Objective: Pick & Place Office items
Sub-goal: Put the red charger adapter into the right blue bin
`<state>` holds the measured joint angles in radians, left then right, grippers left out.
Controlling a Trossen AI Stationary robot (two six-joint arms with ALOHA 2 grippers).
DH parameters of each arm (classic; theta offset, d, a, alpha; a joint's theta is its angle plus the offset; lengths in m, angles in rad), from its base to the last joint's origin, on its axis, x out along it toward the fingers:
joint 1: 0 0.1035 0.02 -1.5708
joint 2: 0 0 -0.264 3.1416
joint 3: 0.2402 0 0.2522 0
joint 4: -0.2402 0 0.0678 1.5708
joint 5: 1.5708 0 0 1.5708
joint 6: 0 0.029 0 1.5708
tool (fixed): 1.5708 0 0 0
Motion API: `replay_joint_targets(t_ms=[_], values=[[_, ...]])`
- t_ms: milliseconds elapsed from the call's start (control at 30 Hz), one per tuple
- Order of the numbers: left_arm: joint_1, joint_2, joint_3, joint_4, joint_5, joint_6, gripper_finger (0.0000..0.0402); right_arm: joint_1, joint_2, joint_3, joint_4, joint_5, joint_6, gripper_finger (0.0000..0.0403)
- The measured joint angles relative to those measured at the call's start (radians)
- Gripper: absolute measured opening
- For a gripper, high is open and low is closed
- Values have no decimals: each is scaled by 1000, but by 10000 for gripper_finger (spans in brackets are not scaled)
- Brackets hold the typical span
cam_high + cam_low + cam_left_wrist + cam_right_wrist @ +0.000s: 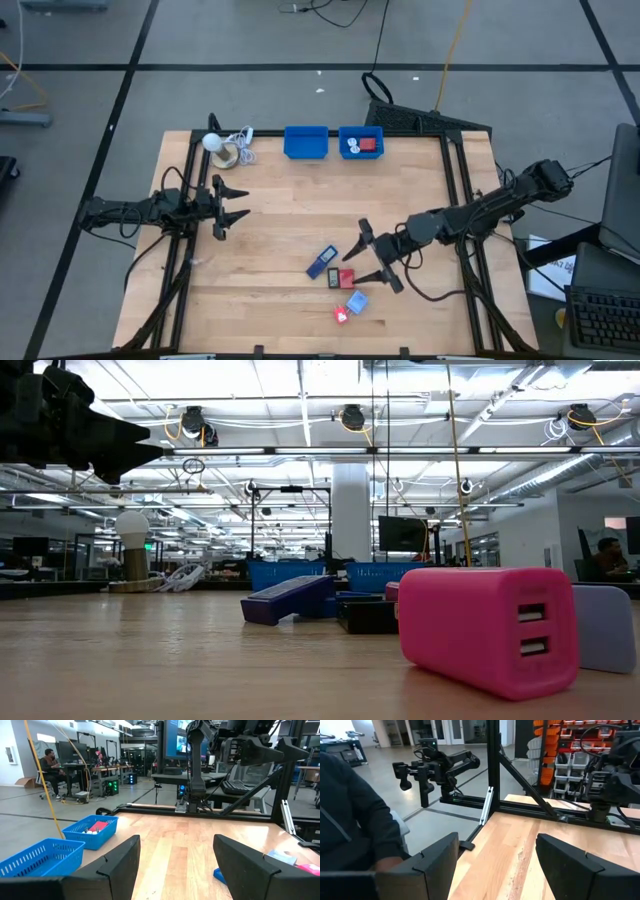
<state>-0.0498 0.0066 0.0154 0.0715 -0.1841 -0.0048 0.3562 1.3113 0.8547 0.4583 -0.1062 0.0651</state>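
The office items lie in a small cluster near the table's near edge: a dark blue rectangle (pixel 321 262), a dark and red block (pixel 341 277), a light blue block (pixel 357 302) and a red block (pixel 341 315). In the low view the red block (pixel 490 628) lies closest and shows two ports. The dark blue rectangle (pixel 290 600) lies on the table beside its neighbours. My right gripper (pixel 378 258) (pixel 495 865) is open, just right of the cluster, pointing left. My left gripper (pixel 228 207) (pixel 175 865) is open and waits over the table's left part.
Two blue bins stand at the far edge. The left bin (pixel 306 142) shows nothing inside, and the right bin (pixel 361 142) holds a red piece and a white one. A white ball with a coiled cord (pixel 225 148) sits at the far left. A person's dark sleeve (pixel 350 820) shows beside the table.
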Motion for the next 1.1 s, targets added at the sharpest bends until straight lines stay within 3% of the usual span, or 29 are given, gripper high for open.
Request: replay_joint_targets(t_ms=[1100], values=[[0,0,0,0,0,-3,255,-1,0,0,-30,4,-24,254]])
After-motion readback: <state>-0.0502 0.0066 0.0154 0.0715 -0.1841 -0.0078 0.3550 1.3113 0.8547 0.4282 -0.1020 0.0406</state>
